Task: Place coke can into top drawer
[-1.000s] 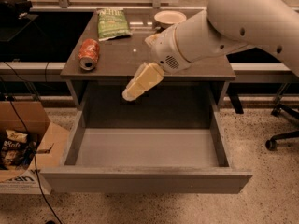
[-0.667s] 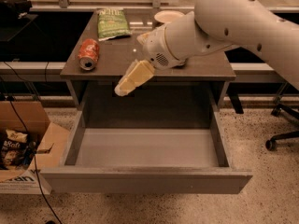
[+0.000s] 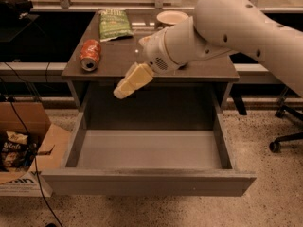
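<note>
A dark cabinet top (image 3: 118,56) held a green snack bag (image 3: 115,23) at the back, a pale plate (image 3: 173,17) beside it, and the coke can (image 3: 90,55), lying on its side near the left front corner. A bulky white robot arm (image 3: 227,27) reached in from the right, across the cabinet top. Its cream gripper (image 3: 124,90) hung over the front edge, just right of the can and apart from it (whether open or closed could not be told). Below, the top drawer (image 3: 147,183) stood pulled out, its smooth grey floor showing. A cardboard box (image 3: 28,122) on the floor at left held a dark snack packet (image 3: 14,148). A chair base (image 3: 286,138) stood at right.
</note>
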Available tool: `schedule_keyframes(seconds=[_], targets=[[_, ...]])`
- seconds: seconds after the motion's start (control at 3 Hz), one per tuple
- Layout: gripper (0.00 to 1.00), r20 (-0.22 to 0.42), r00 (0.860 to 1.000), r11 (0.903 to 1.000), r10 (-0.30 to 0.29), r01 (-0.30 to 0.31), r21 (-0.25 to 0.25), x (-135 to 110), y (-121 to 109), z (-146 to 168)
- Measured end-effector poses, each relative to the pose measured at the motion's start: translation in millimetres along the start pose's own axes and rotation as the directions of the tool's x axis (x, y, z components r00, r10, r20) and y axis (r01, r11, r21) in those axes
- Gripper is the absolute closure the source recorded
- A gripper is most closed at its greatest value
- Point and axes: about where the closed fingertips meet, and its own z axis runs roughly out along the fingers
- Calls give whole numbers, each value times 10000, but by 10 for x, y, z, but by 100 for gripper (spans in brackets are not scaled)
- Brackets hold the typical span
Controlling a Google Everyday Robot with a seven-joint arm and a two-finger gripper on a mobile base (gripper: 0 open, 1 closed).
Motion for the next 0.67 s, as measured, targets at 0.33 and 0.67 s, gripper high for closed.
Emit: schedule_keyframes(seconds=[0.33, 0.67], targets=[[0, 324, 9992, 9991, 222, -234, 367, -18, -38, 287], [0, 781, 9967, 9974, 234, -286, 668, -71, -170, 569]])
